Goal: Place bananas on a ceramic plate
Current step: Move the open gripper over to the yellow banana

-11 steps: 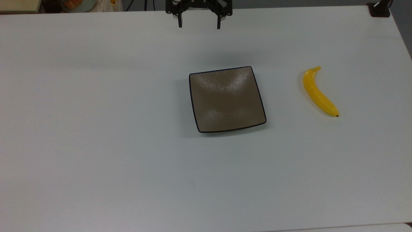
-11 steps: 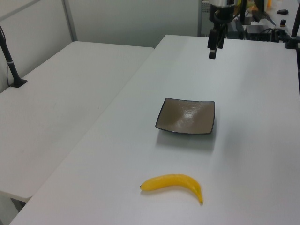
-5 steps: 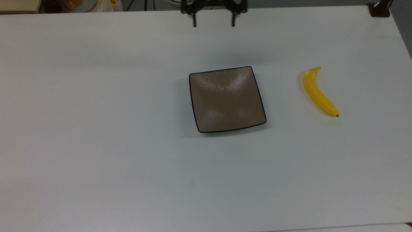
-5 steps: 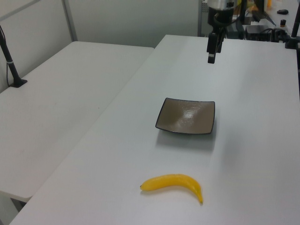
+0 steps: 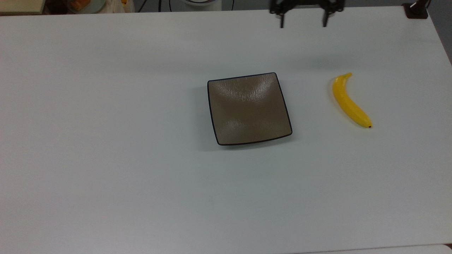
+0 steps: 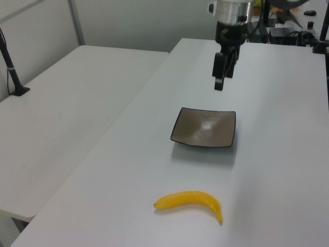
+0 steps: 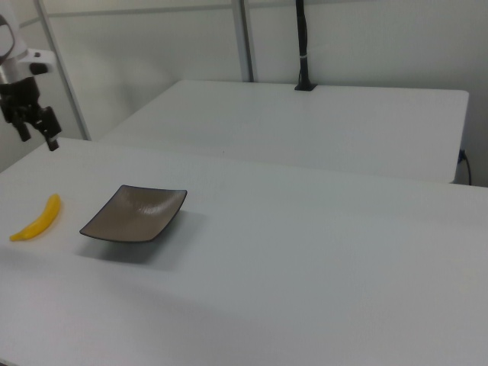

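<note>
Top view, left to right: plate [image 5: 249, 108] sits mid-table [image 5: 106, 158]; gripper [image 5: 303, 24] hangs above the far edge, fingers spread wide and holding nothing; banana [image 5: 350, 102] lies on the bare tabletop well to the plate's right, dark tip toward the near side. From the left view, the gripper [image 6: 220, 80] hovers beyond the plate [image 6: 204, 127], banana [image 6: 190, 201] nearest.
</note>
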